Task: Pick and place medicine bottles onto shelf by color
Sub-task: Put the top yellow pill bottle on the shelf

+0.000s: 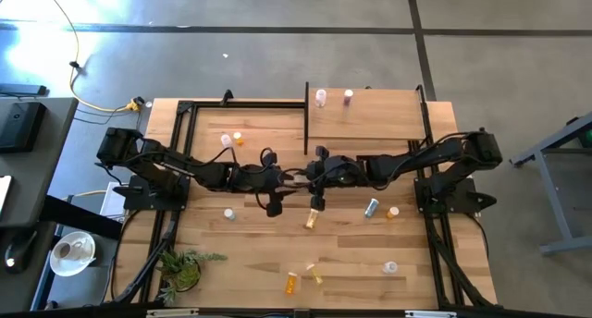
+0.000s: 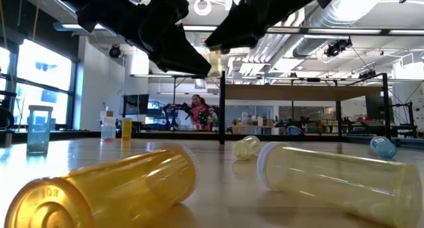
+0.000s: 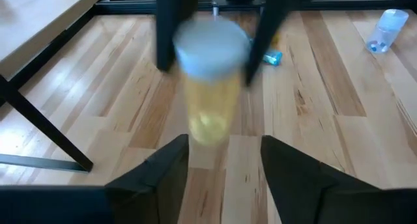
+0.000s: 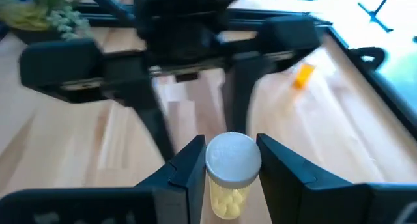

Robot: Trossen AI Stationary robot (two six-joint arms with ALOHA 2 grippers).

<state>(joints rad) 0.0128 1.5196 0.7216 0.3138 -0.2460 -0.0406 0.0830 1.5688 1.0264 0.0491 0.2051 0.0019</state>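
A pale yellow medicine bottle (image 4: 229,185) with a white cap and yellow pills inside hangs above the middle of the table. My right gripper (image 4: 231,168) is shut on it. My left gripper (image 3: 225,165) faces it from the table's left and is open; its fingers stand just short of the bottle's (image 3: 208,107) lower end. In the high view the two grippers meet at mid-table, left (image 1: 287,177) and right (image 1: 311,174). The shelf (image 1: 379,124) stands at the far right with two bottles (image 1: 321,98) on it. My right gripper pinches the bottle between its two fingers (image 4: 186,168), at the white cap (image 4: 233,160) and the top of the body. The fingers come from the table's right, slanting slightly down. The bottle hangs upright, cap up, lifted clear of the table.
Several bottles lie or stand loose on the tabletop: two at the far left (image 1: 231,140), one yellow (image 1: 313,219) just near of the grippers, a grey-teal one (image 1: 372,207), an orange one (image 1: 292,282) by the near edge. A plant (image 1: 180,267) sits at the near left corner.
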